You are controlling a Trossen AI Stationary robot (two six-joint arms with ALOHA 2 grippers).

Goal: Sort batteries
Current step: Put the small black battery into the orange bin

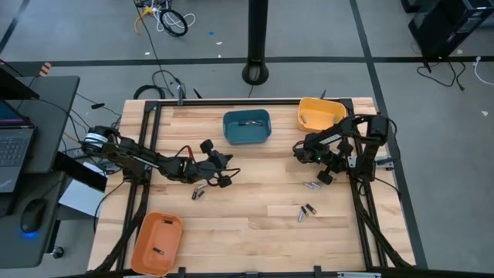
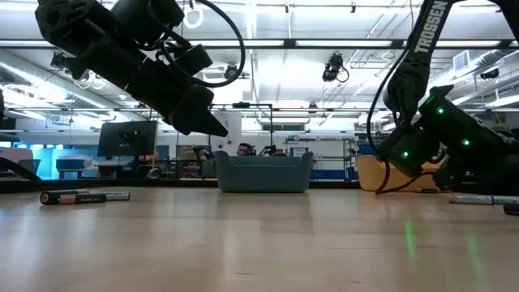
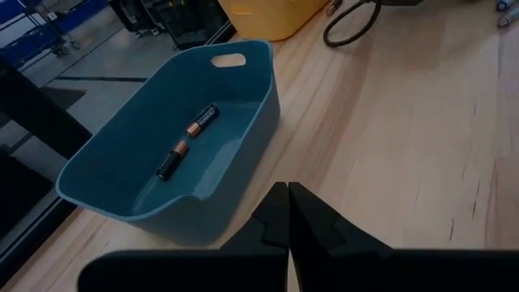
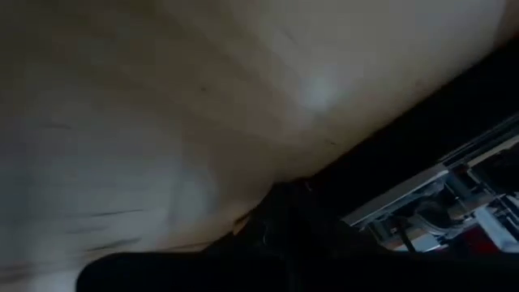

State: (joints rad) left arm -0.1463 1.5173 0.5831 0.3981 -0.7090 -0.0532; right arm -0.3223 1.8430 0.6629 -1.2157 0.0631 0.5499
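My left gripper point(image 1: 218, 164) point(image 3: 289, 203) is shut and empty. It hangs above the middle of the table point(image 1: 255, 224), pointing at the blue bin point(image 1: 247, 127) point(image 3: 186, 138), which holds two dark batteries point(image 3: 199, 122) point(image 3: 172, 158). My right gripper point(image 1: 320, 166) point(image 4: 284, 199) hovers low over the wood near the yellow bin point(image 1: 320, 114); its fingers look shut with nothing between them. Loose batteries point(image 1: 312, 185) lie flat on the table: by the left gripper point(image 1: 197, 191) point(image 2: 85, 196), and near the right gripper point(image 1: 306, 211).
An orange bin point(image 1: 158, 241) holding two batteries sits at the table's near left corner. The yellow bin also holds a cell. A black frame point(image 1: 147, 147) rims the table. Bare wood stretches between the arms and along the near edge.
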